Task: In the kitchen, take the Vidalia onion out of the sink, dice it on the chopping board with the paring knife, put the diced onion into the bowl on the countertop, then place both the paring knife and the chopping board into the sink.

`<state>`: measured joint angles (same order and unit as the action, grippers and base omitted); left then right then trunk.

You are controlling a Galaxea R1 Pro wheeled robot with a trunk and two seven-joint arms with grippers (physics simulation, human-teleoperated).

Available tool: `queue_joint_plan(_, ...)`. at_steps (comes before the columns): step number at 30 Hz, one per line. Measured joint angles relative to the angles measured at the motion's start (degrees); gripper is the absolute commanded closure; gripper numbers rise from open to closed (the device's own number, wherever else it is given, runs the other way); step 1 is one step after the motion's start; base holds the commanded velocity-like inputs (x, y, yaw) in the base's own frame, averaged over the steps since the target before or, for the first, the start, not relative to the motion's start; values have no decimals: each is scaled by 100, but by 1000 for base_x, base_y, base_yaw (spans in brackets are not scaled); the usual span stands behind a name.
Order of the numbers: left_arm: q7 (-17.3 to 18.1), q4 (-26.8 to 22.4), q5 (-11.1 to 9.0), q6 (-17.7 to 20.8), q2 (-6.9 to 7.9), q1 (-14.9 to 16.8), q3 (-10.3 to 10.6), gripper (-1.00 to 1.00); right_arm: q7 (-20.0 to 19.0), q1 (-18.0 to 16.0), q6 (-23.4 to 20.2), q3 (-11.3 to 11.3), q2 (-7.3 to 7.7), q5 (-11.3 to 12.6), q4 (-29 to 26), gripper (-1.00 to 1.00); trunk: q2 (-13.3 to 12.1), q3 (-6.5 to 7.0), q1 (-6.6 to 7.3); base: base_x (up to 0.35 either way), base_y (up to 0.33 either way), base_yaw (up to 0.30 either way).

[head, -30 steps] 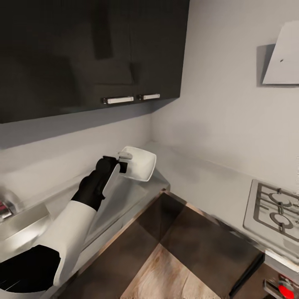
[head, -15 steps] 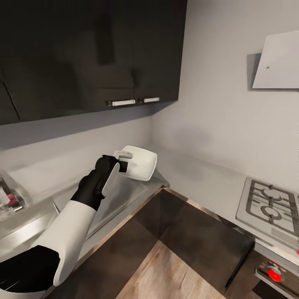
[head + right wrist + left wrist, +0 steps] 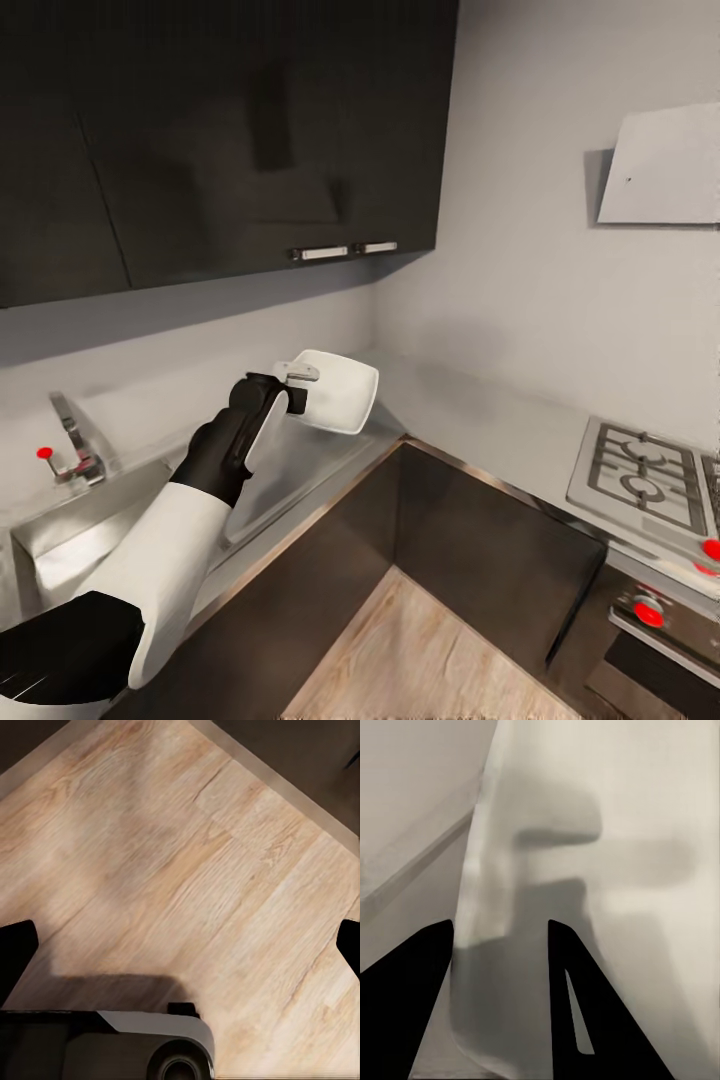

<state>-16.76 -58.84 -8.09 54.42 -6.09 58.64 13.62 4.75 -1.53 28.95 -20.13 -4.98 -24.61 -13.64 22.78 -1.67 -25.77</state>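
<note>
Corner tabletop (image 3: pixel 480 420) beside the sink (image 3: pixel 90 520): I am holding the white chopping board (image 3: pixel 335 392) aloft, left gripper (image 3: pixel 296 386) pinching its edge, risking slippage while swinging sinkward.

From the head view, my left arm covers part of the sink (image 3: pixel 60 540) at lower left, so I cannot see inside the basin. The stove (image 3: pixel 650 480) runs off the right edge. In the right wrist view, both fingertips (image 3: pixel 15 952) are cut by the side edges.
</note>
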Motion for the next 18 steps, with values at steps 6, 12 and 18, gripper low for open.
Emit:
queue_joint_plan(6,0,-33,-3,2,0,2,-1,100,1,0,0,0,0,-1,-1,-100,2,54,0,-282,176,0)
queue_joint_plan(12,-1,-73,-7,8,0,2,-2,100,0,-2,0,0,0,-1,-1,-100,6,104,-1,-273,188,0)
queue_joint_plan(18,0,-80,-88,11,1,5,-7,100,1,-4,0,0,0,0,1,-100,9,153,-2,-263,199,79)
